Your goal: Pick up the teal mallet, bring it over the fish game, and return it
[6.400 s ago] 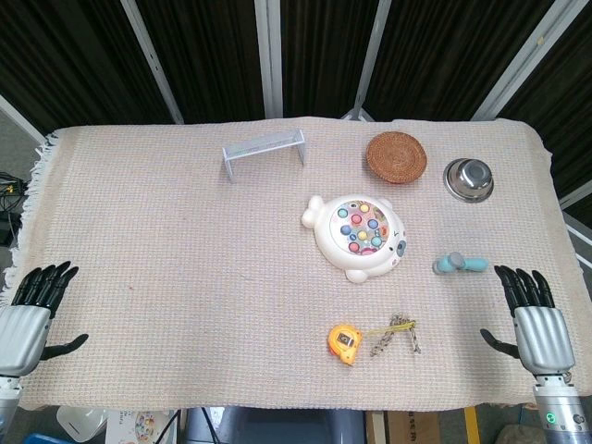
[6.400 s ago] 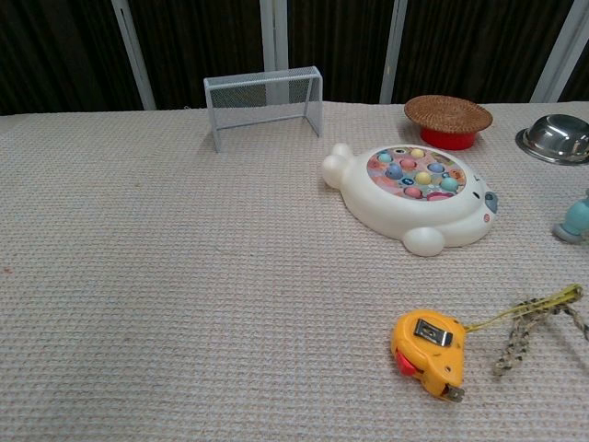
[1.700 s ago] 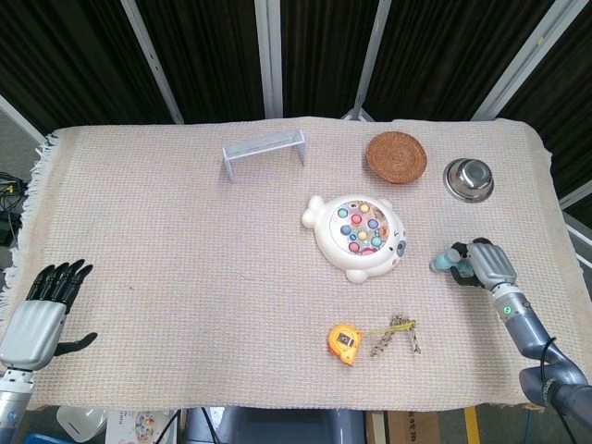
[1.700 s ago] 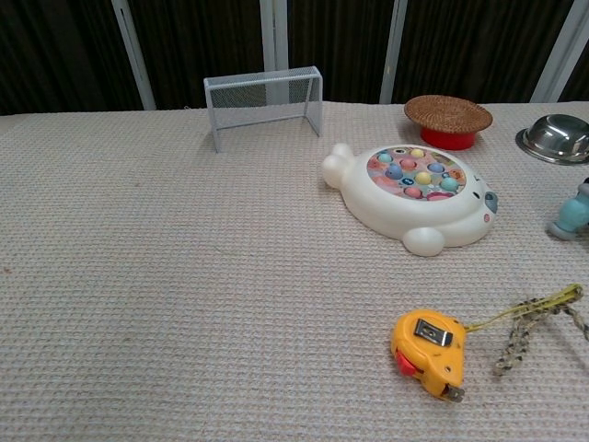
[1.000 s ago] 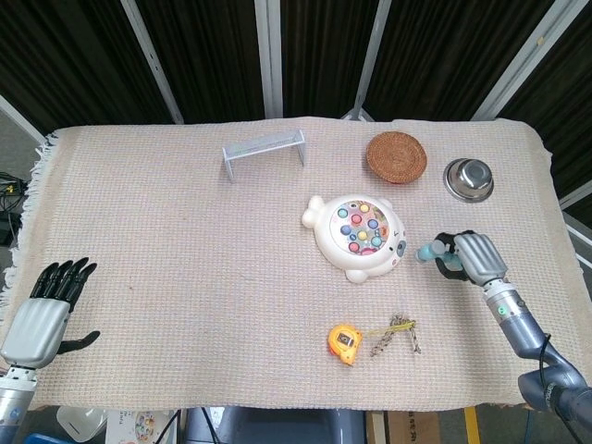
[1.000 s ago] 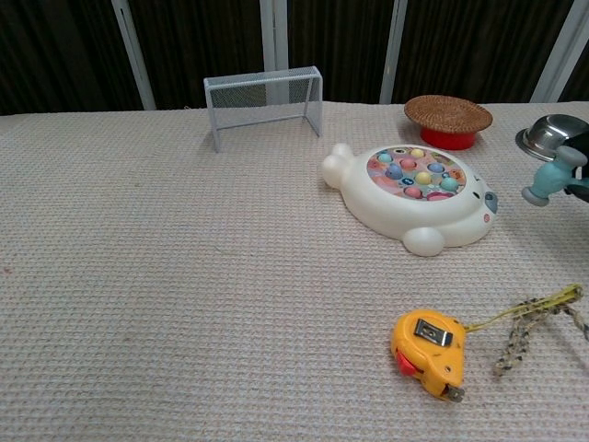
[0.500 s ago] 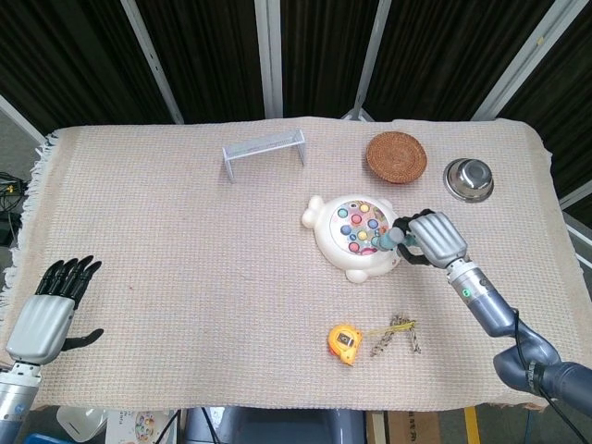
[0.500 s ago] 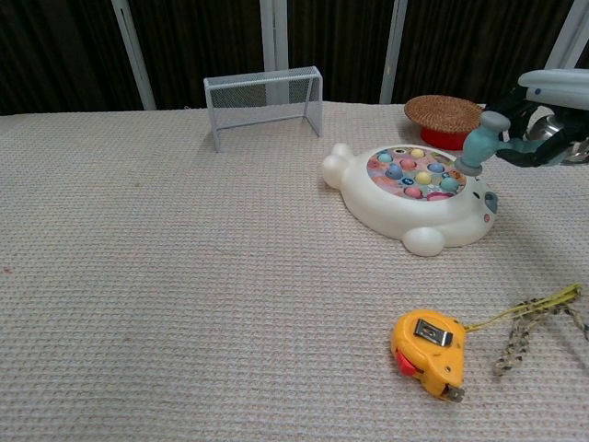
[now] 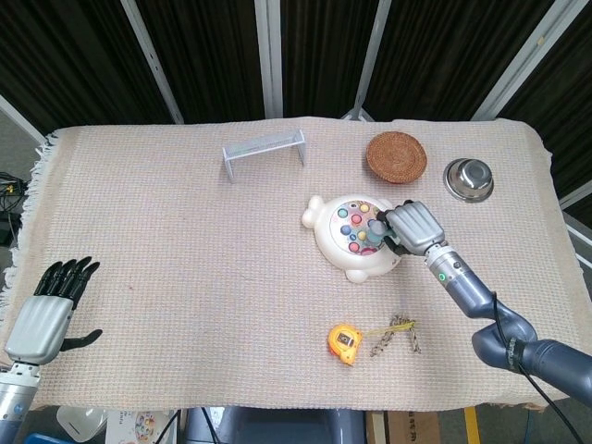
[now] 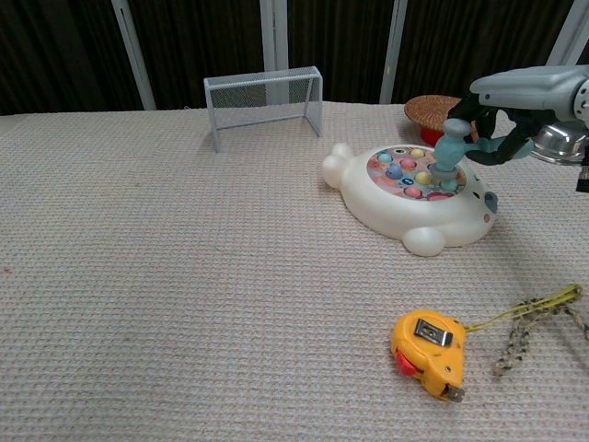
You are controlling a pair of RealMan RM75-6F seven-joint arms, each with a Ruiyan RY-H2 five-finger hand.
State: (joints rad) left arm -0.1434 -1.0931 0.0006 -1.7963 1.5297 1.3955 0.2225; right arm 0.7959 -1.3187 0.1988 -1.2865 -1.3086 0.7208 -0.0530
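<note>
— What has moved since half a second ago?

— My right robot hand (image 9: pixel 413 225) has carried the teal mallet (image 10: pixel 451 143) further left, from the right rim of the fish game (image 9: pixel 357 236) to a spot above its coloured fish. Nothing else on the surface (image 9: pixel 185 277) has shifted.

— How is the mallet held?

— My fingers (image 10: pixel 485 112) are wrapped round its handle, and in the chest view the head points down toward the game's round tray. It hangs above the fish; I cannot tell whether it touches them.

— And your other robot hand?

— My left robot hand (image 9: pixel 46 310) sits by the near left corner of the surface, fingers straight and apart, holding nothing. Only the head view shows it.

— Where does the game lie?

— Right of centre on the woven cloth, a white seal-shaped toy with its tail toward the small wire goal (image 9: pixel 265 151) at the far edge.

— What else is around it?

— A wicker coaster (image 9: pixel 396 156) lies beyond the game toward the far edge, and a steel bowl (image 9: pixel 467 178) lies right of that, near the far right corner. Toward the near edge lies a yellow tape measure (image 9: pixel 343 341), and just beside it on the right a chain (image 9: pixel 395 335), well apart from the game.
</note>
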